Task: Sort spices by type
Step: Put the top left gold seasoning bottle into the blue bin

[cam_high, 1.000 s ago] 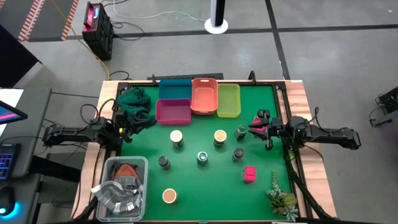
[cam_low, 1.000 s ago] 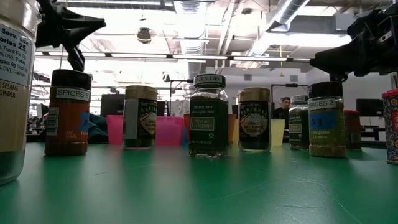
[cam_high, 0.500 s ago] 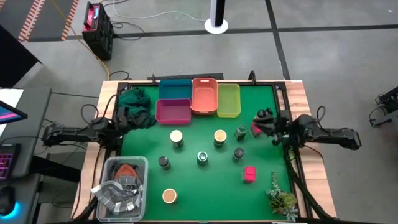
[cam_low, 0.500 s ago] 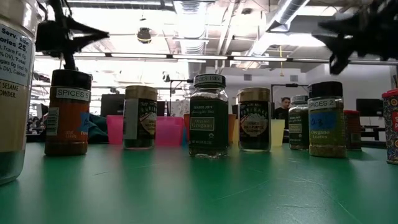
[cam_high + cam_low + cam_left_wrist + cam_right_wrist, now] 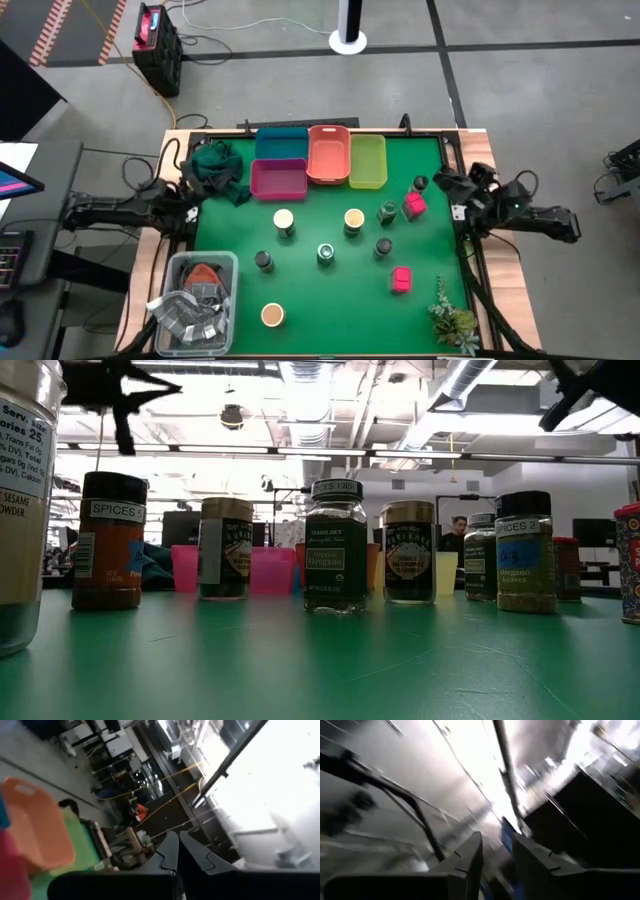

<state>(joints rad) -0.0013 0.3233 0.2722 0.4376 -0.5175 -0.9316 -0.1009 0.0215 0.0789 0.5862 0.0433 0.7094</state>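
Several round spice jars stand upright on the green mat: tan tops [image 5: 284, 220] [image 5: 354, 219] [image 5: 272, 315], a green top [image 5: 387, 211], dark tops [image 5: 383, 247] [image 5: 264, 261] [image 5: 420, 184], and one more jar [image 5: 325, 254]. Two pink boxes stand upright, one [image 5: 413, 203] by the right side, one [image 5: 401, 279] nearer. My left gripper [image 5: 188, 203] hangs over the green cloth, shut [image 5: 177, 851] and tipped upward. My right gripper [image 5: 443, 183] is over the right edge, just right of the pink box and dark jar, open [image 5: 497, 857], empty and aimed at the ceiling.
Blue [image 5: 281, 143], magenta [image 5: 278, 180], orange [image 5: 329, 154] and yellow-green [image 5: 367, 161] trays line the far side. A crumpled green cloth [image 5: 215, 170] lies far left, a clear tub of grey packets [image 5: 195, 292] near left, a small plant [image 5: 452, 315] near right. Open mat lies between the jars.
My right gripper has drawn back from the far pink box toward the table's right edge, rising and tipping upward; the box and a dark jar now show uncovered. My left gripper has risen.
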